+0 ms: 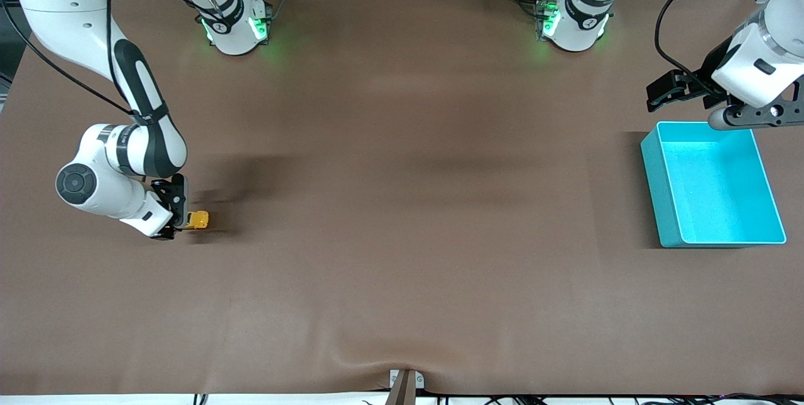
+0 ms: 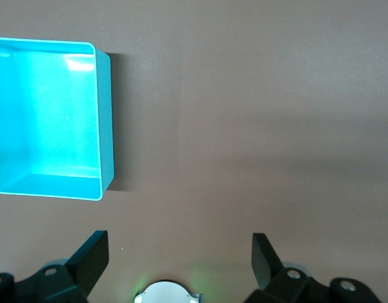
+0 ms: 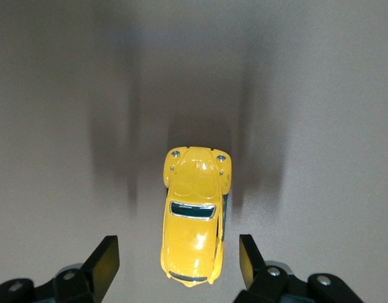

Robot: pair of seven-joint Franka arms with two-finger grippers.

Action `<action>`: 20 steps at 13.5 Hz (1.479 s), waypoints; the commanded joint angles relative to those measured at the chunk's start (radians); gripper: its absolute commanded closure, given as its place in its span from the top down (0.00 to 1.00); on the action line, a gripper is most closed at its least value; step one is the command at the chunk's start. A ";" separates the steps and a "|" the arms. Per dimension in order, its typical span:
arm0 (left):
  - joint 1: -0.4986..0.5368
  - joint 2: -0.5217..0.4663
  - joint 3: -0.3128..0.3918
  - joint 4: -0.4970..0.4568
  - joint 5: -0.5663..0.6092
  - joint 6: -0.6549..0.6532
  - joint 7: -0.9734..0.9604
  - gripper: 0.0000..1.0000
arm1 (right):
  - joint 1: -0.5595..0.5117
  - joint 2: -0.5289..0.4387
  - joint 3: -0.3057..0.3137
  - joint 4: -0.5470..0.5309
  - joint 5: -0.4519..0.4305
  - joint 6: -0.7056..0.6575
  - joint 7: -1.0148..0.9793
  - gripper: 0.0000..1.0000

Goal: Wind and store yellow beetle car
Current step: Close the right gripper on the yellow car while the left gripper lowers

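Down at the right arm's end of the table, my right gripper (image 1: 179, 220) sits low over the brown table mat (image 1: 402, 235), lined up with the yellow beetle car (image 1: 198, 220) so its fingers can come in on either flank of the rounded body. From my right wrist view the car (image 3: 195, 218) stands on its wheels on the mat, its tail end between my two fingers (image 3: 104, 259), which are spread wider than the body with a gap on each side; I am touching nothing and holding nothing yet. I judge that straddling the car this way suits a firm pinch across its sides, which a pull-back wind along the mat would need. My left gripper (image 1: 675, 92) waits in the air by the rim of the turquoise bin (image 1: 653, 172) at the left arm's end, fingers parted and empty. The bin (image 2: 105, 120) stands open and bare inside, well apart from the car, ready to receive it once wound.
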 commanded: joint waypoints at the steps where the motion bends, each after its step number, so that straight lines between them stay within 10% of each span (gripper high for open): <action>1: -0.002 0.020 0.002 0.014 0.021 0.011 -0.005 1.00 | -0.007 0.016 0.006 -0.005 0.031 0.012 0.010 0.84; 8: 0.007 0.020 0.009 0.012 0.027 0.031 -0.006 1.00 | -0.007 0.019 0.006 -0.011 0.034 0.018 0.010 0.50; 20: -0.005 0.020 -0.014 0.004 0.010 0.026 -0.026 1.00 | -0.040 0.055 0.006 -0.009 0.032 0.051 -0.007 0.42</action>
